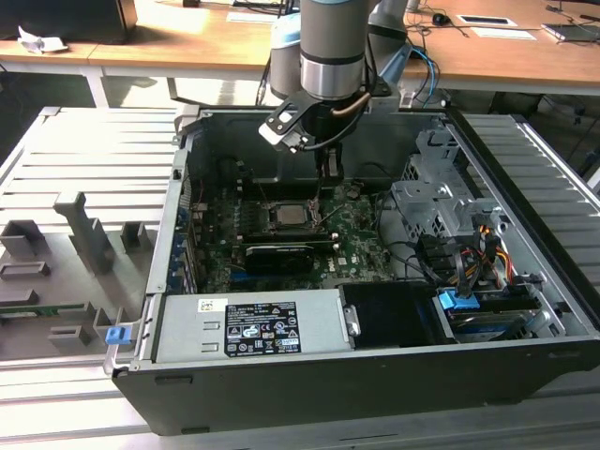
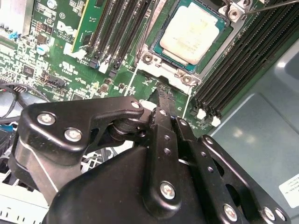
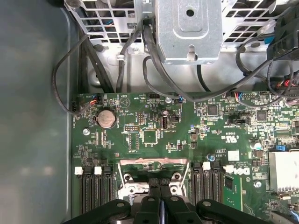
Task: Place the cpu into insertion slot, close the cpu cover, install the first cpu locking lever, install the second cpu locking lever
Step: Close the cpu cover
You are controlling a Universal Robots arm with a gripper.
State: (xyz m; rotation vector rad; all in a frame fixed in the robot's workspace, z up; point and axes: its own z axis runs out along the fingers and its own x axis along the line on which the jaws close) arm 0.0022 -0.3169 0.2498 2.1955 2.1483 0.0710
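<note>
The cpu (image 2: 194,29), a dull silver square chip, lies flat in the insertion slot (image 2: 223,41) on the green motherboard. The silver cpu cover (image 2: 164,69) is still open, not lying down around the chip. In the exterior view the cpu (image 1: 286,215) sits mid-board, with my gripper (image 1: 330,174) just behind it inside the case. My black fingers (image 2: 163,109) are pressed together, their tips low over the board at the socket's edge. In the first wrist view my gripper (image 3: 161,183) stands against the socket's metal bracket (image 3: 152,164). A thin locking lever (image 2: 275,6) runs past the socket's corner.
Long black memory slots (image 2: 119,32) flank the socket on both sides. A black expansion card (image 1: 281,254) lies in front of the socket. Cables (image 3: 154,56) and a metal drive cage (image 1: 431,202) fill the case at the exterior view's right; the power supply (image 1: 248,328) sits at the front.
</note>
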